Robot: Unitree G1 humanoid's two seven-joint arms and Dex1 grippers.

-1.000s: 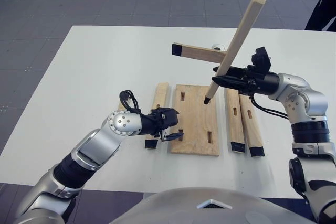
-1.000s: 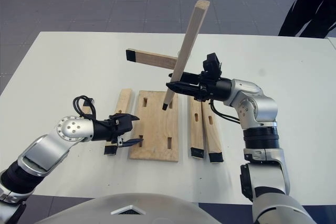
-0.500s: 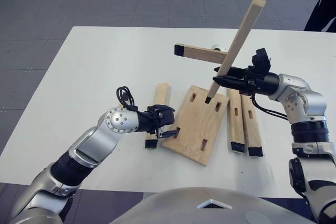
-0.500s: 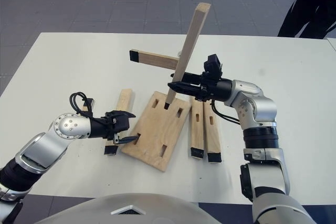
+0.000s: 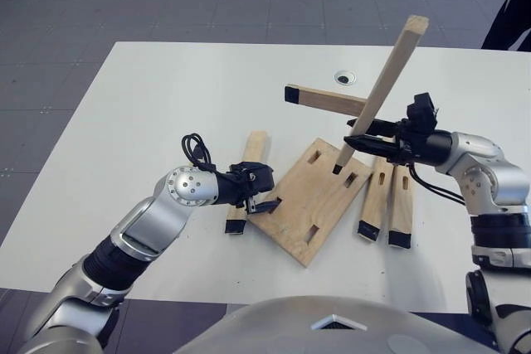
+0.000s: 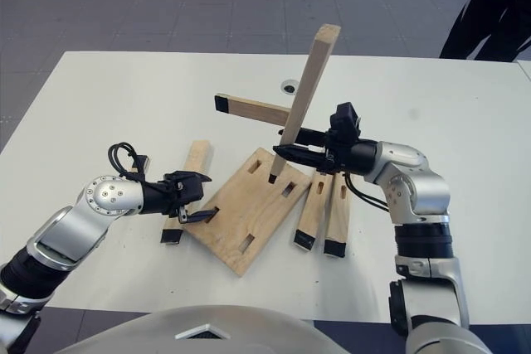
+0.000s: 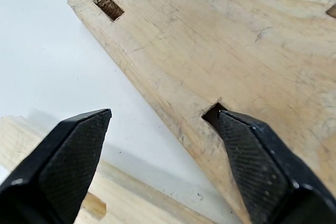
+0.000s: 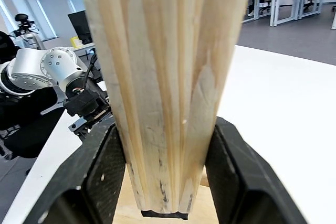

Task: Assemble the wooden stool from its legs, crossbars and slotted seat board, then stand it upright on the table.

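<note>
— How far along is that stool?
— Barely begun, I'd say. The pale, slotted wooden seat board [image 5: 311, 198] lies flat and askew in the middle of the white tabletop [image 5: 166, 97], its slots bare. The right tool [image 5: 362, 130] is clamped on a long pale wooden leg with a black tip [image 5: 386, 72]. The leg is tilted, tip down in the air above the board, and a black-capped wooden crossbar [image 5: 323, 99] sticks out sideways from it.
— And the left?
— The left tool [image 5: 264, 198] gapes wide astride the board's near edge, holding nothing. Two more pale wooden sticks [image 5: 402, 205] lie just beside the board on the right, and two sticks on the left. None is fitted yet.
— Is that tip seated?
— No, and I can't tell from here how the crossbar joins.
</note>
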